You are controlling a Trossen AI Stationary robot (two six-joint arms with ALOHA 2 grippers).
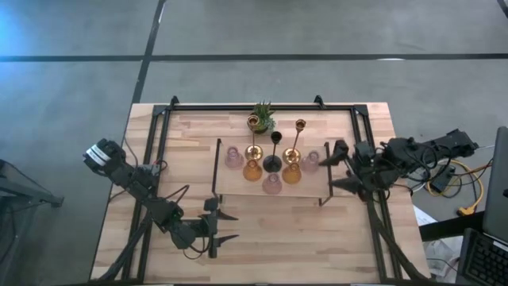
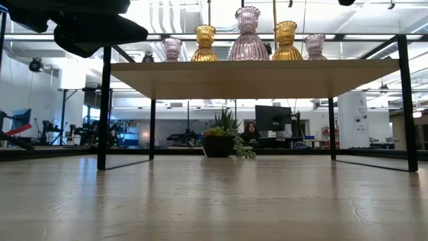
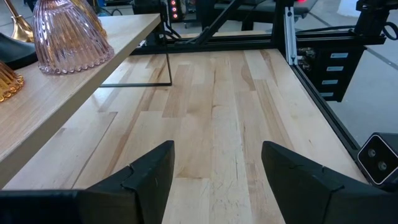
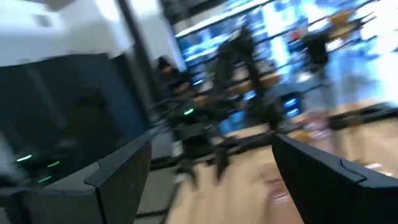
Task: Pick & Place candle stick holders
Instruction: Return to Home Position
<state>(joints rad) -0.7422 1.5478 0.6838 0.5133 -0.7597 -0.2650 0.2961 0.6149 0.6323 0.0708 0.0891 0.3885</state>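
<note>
Table (image 1: 278, 238) – pale wood planks with a black frame along its edges.

Shelf (image 1: 234, 184) – a light wooden board on thin black legs, standing on the middle of the table towards its far side. It carried all the candle stick holders.

Left arm (image 1: 139, 183) – lay over the table's near left part. The left gripper (image 1: 226, 226) was above bare wood just off the shelf's near left corner, with its fingers partly open and nothing between them.

Right arm (image 1: 413, 151) – reached in from the table's right edge. The right gripper (image 1: 329, 171) was at the shelf's right end, fingers likewise parted and empty.

Potted plant (image 1: 264, 117) – green, in a dark pot, on the table at the shelf's far edge.

Gold holders (image 1: 300, 127) – two slim, tall ones, upright on the shelf's far half.

Black holder (image 1: 274, 163) – slim and upright, between the two gold ones.

Amber glass holders (image 1: 252, 170) – two squat ones, either side of the black holder's base.

Pink glass holders (image 1: 233, 156) – three squat, ribbed ones: one at the group's left, one at its right, and one nearest the shelf's front edge.
</note>
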